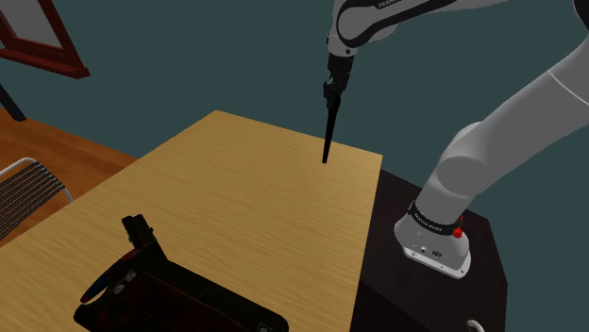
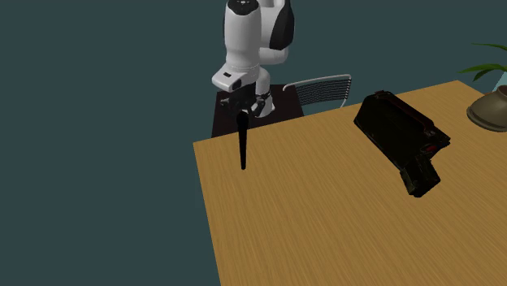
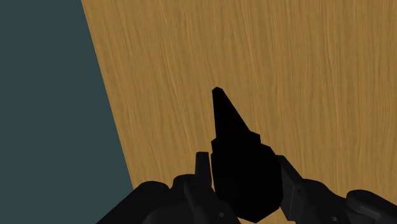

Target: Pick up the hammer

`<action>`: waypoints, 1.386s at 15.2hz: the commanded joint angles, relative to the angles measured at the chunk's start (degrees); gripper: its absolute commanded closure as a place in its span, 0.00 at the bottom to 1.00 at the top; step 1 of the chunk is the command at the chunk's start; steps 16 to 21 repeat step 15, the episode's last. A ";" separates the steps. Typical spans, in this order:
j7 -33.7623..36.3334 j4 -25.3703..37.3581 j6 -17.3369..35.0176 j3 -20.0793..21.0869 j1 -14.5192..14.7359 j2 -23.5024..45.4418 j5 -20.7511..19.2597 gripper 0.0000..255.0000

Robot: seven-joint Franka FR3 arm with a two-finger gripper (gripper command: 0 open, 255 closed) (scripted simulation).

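On my shoulder view the all-black two-finger gripper (image 1: 331,94) hangs from the white arm over the far part of the light wooden table (image 1: 236,203). It is clamped on the long, slender, all-black hammer (image 1: 327,137), which points almost straight down from the fingers. The wrist view confirms the hold: the two fingers (image 3: 202,167) press against either side of the hammer's thick end (image 3: 245,181), and the rest of it tapers away toward the wood grain below. The hammer is drawn in plain black, so I cannot tell head from handle. In the second exterior view the hammer (image 2: 243,146) stands upright beneath the gripper (image 2: 242,112), near the table corner that lies closest to the robot's dark box stand (image 2: 252,114). Its lower tip is down at the tabletop (image 2: 325,219), but I cannot tell whether it touches the wood or hangs just above it. Well apart from the hammer, toward the other end of the table, lies a bulky black case-like object (image 1: 160,283) with small red marks on it. A grey wire-backed chair (image 2: 321,88) stands beside the table just next to the stand. A potted green plant in a brown bowl (image 2: 490,107) sits at the second exterior view's right edge. A dark teal wall (image 2: 97,122) lies behind everything.
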 commanded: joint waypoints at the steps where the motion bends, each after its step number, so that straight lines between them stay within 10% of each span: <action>1: -0.05 1.03 -1.39 0.05 0.01 -0.34 0.04 1.00; 21: -0.42 8.97 -11.05 0.38 0.13 -2.06 0.33 1.00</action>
